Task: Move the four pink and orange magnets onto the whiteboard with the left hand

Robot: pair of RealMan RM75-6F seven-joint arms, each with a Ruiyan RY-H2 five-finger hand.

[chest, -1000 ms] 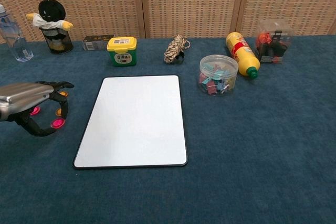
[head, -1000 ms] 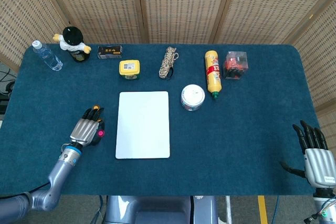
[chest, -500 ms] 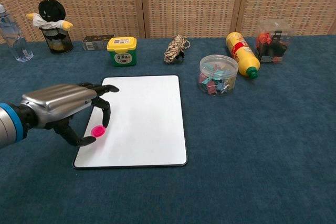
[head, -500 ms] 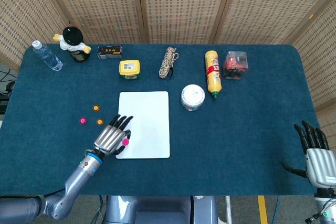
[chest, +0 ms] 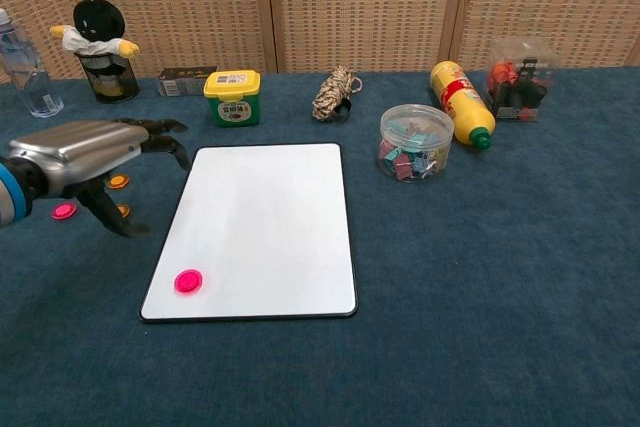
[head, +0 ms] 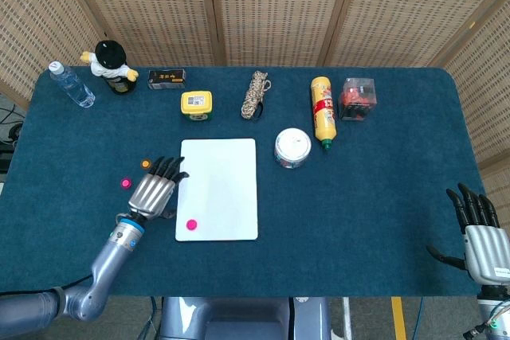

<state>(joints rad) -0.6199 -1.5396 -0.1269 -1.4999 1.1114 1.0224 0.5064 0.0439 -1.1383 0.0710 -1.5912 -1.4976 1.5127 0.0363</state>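
I have the white rectangular whiteboard lying flat on the dark blue cloth-covered table, just left of centre in the head view, its long axis running from the near edge toward the far screens. One round pink magnet sits on the board in its lower left corner, seen also in the chest view. My left hand is just beside the board's left edge with its fingers spread and pointing toward the top of the frame; I see nothing in them. In the chest view that hand hangs above the cloth at the left of the frame. Off the board, to the left of the hand, lie a second pink magnet and a small orange magnet; the chest view shows another orange magnet partly hidden under the hand. My right hand shows at the lower right of the head view, fingers apart and holding nothing. Along the top of the table stand a clear water bottle, a yellow box, a coiled rope and a yellow squeeze bottle lying with its green cap toward me.
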